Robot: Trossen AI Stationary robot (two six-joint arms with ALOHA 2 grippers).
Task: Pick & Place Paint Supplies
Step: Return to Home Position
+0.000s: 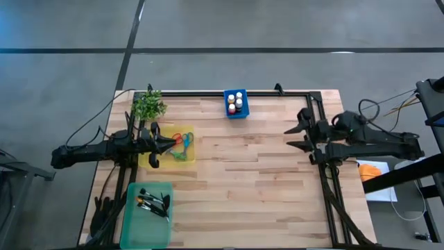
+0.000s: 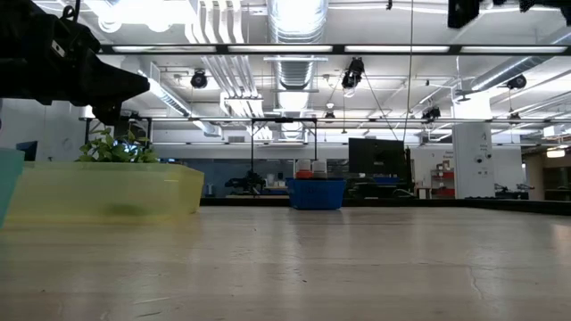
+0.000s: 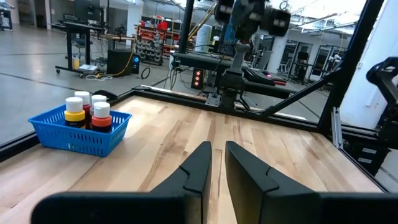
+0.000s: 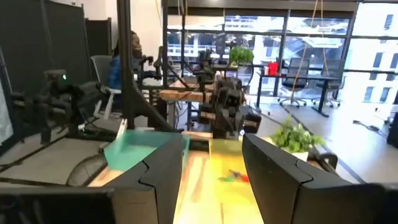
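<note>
Scissors with red, green and blue handles [image 1: 182, 143] lie in a yellow tray [image 1: 189, 158]. My left gripper [image 1: 173, 144] hovers over that tray with its fingers nearly together and nothing between them [image 3: 217, 163]. White-capped paint bottles [image 1: 236, 103] [image 3: 87, 112] stand in a blue basket [image 1: 236, 113] at the far edge. Dark paintbrushes [image 1: 154, 201] lie in a green tray [image 1: 139, 229] near the left front corner. My right gripper [image 1: 300, 136] [image 4: 214, 168] is moving, part open, at the table's right side, above the wood.
A small green potted plant [image 1: 148, 104] [image 2: 111, 147] stands at the far left corner, behind the yellow tray [image 2: 107, 192]. A black frame [image 1: 291, 92] runs along the far and right edges. Bare wood [image 1: 243, 173] lies between the two arms. A person [image 4: 124, 59] sits beyond the table.
</note>
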